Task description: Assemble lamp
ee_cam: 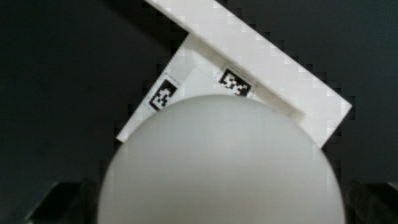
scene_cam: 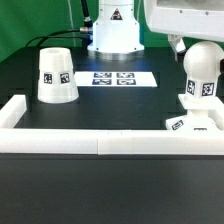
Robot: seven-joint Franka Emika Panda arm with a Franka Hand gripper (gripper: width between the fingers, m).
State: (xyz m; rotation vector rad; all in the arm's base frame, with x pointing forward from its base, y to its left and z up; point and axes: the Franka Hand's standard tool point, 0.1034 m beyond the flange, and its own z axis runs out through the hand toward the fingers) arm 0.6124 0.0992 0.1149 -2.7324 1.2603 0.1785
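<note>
fingers [ee_cam: 199, 208]: my two stand wide around the bulb [scene_cam: 201, 72], not gripping | count: one bulb, one base [scene_cam: 196, 123], one shade [scene_cam: 57, 75] on worktop [scene_cam: 110, 105]

bulb [ee_cam: 217, 160] runs off the wrist view's edge and covers part of the base [ee_cam: 267, 85] (kinda blurry too).

White truncated-cone plastic shade [scene_cam: 57, 76] upright on black table [scene_cam: 110, 108], toward exterior view's left, marker tag facing camera. Flat white marker board [scene_cam: 113, 77] mid-table before robot's white base [scene_cam: 112, 35]. Rounded white bulb [scene_cam: 201, 72] standing on flat square white base [scene_cam: 196, 117] at exterior view's right. Long white border rails [scene_cam: 100, 142] along front and sides.
</note>
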